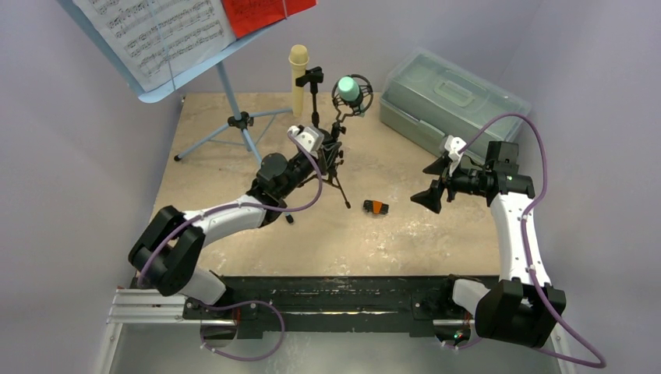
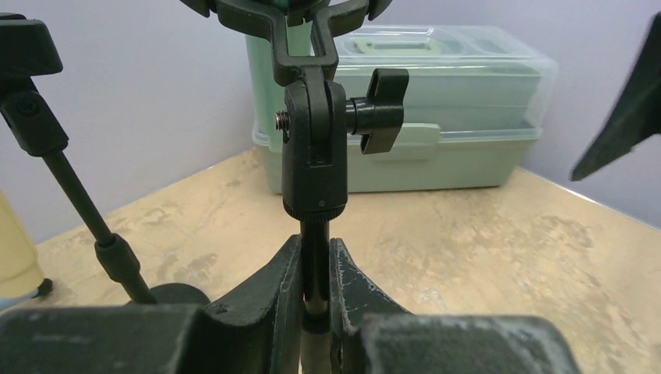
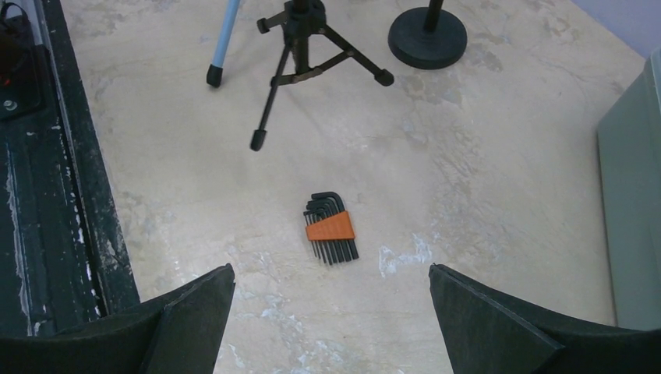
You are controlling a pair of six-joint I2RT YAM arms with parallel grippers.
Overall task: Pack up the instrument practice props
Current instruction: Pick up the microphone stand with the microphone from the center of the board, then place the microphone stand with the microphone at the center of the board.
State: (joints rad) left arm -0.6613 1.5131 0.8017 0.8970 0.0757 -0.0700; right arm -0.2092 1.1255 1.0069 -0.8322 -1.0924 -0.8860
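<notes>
Pale-blue sheet-music rack [image 1: 160, 93] stands at the far left corner of the table [image 1: 436, 234] on splayed tripod legs [image 1: 234, 128]. It carries white music pages [image 1: 156, 31] and, at their right, a red page [image 1: 261, 12].

Just right of the rack a cream toy microphone [image 1: 298, 78] stands upright. A black mic holder [image 1: 313, 82] on a straight rod with a round base [image 3: 427, 35] stands just beside it; whether its clip touches the microphone cannot be told.

Next comes the teal toy microphone [image 1: 350, 89], seated in a black ring mount on top of a tripod mic stand [image 3: 304, 47]. The left gripper [image 2: 315, 269] reaches in from the near left, and its fingers pinch the stand's thin stem [image 2: 314, 253] from both sides, just below the swivel joint [image 2: 313, 156] with its wing knob.

Near the table's middle, right of the tripod's feet, a hex-key set [image 1: 376, 206] in an orange holder lies flat. The right gripper [image 1: 435, 183] hangs above the table to the right of the keys, apart from them, with its fingers spread wide and nothing between them.

A translucent grey-green plastic case [image 1: 452, 97] with a lid handle sits closed at the far right.
</notes>
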